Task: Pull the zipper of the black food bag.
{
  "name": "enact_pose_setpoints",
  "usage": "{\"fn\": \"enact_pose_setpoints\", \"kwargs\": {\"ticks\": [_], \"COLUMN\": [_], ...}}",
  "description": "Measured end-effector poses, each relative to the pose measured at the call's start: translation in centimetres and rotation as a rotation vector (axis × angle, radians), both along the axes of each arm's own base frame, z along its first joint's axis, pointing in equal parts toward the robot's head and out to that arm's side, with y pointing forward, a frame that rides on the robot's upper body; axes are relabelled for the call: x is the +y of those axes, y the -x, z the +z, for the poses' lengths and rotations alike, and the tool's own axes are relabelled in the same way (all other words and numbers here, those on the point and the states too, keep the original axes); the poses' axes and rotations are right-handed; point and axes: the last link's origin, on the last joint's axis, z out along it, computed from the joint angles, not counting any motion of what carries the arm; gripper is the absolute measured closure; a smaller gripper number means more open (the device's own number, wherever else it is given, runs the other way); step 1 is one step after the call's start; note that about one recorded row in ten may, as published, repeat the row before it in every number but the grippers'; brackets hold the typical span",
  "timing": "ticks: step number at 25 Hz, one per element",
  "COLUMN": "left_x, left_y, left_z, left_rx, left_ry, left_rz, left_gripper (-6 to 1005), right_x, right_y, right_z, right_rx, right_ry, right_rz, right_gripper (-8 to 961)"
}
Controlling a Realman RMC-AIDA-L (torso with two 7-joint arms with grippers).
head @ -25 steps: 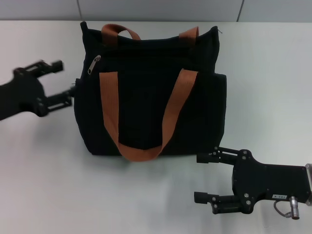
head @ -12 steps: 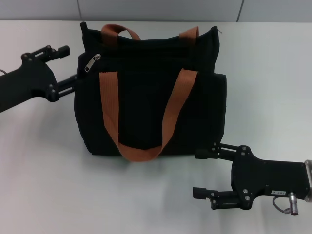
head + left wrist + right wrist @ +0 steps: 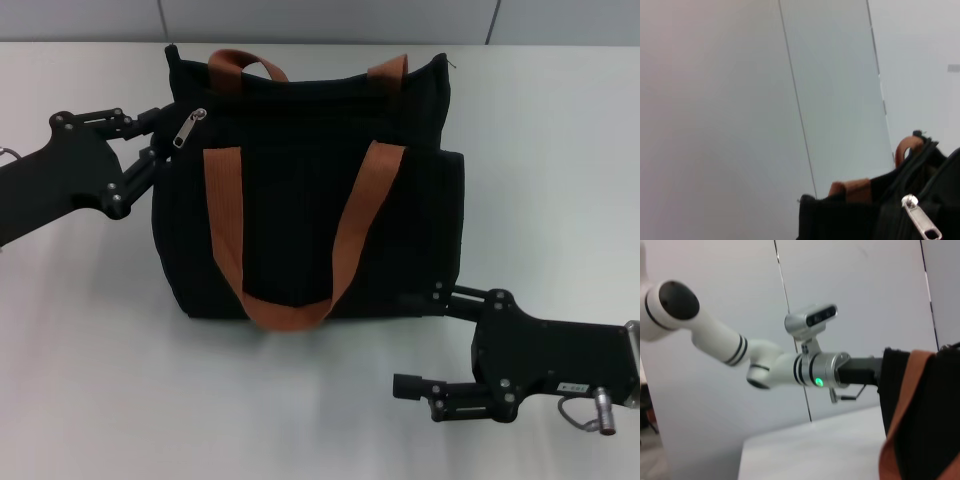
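The black food bag (image 3: 290, 210) stands upright on the white table, with two rust-orange strap handles. Its silver zipper pull (image 3: 190, 128) hangs at the left end of the zip line along the top edge. My left gripper (image 3: 157, 140) is open, its fingertips against the bag's left side, just left of the pull. The left wrist view shows the pull (image 3: 921, 222) close by on the bag (image 3: 850, 222). My right gripper (image 3: 415, 340) is open and empty at the bag's lower right corner, its upper finger touching the bag's base.
The white table (image 3: 100, 350) spreads around the bag, with a grey wall behind. The right wrist view shows my left arm (image 3: 790, 367) reaching to the bag (image 3: 935, 405) and one orange strap (image 3: 900, 435).
My left gripper has moved right, from beside the bag to its upper left corner near the zipper pull. My right gripper has shifted slightly toward the bag's base.
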Motion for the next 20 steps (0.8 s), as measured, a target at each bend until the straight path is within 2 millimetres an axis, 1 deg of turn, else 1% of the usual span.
{"fn": "enact_pose_setpoints", "kwargs": {"ticks": [1, 4, 6, 8, 11, 15, 20], "left_x": [-0.4, -0.5, -0.7, -0.7, -0.9, -1.0, -1.2], "left_y": [-0.1, -0.2, -0.3, -0.3, -0.6, -0.9, -1.1], "left_z": [0.1, 0.2, 0.4, 0.7, 0.9, 1.0, 0.9], "left_rx": [-0.016, -0.026, -0.039, -0.053, -0.078, -0.081, -0.078], "left_ry": [0.0, 0.0, -0.01, -0.021, -0.036, -0.043, -0.072], "left_rz": [-0.014, -0.024, -0.028, -0.032, -0.044, -0.077, -0.103], "left_gripper": [578, 658, 711, 764, 950, 969, 978], "right_x": [0.0, -0.1, 0.3, 1.5, 3.4, 5.9, 9.3], "right_y": [0.2, 1.3, 2.2, 3.2, 4.6, 7.5, 11.2], "right_z": [0.2, 1.3, 2.3, 3.4, 4.4, 5.1, 5.1], "right_rx": [0.023, 0.124, 0.204, 0.278, 0.302, 0.27, 0.198], "right_ry": [0.009, 0.044, 0.073, 0.13, 0.244, 0.377, 0.435], "right_rz": [-0.003, -0.014, -0.048, -0.125, -0.207, -0.23, -0.264], "right_gripper": [135, 135, 135, 135, 135, 134, 134]}}
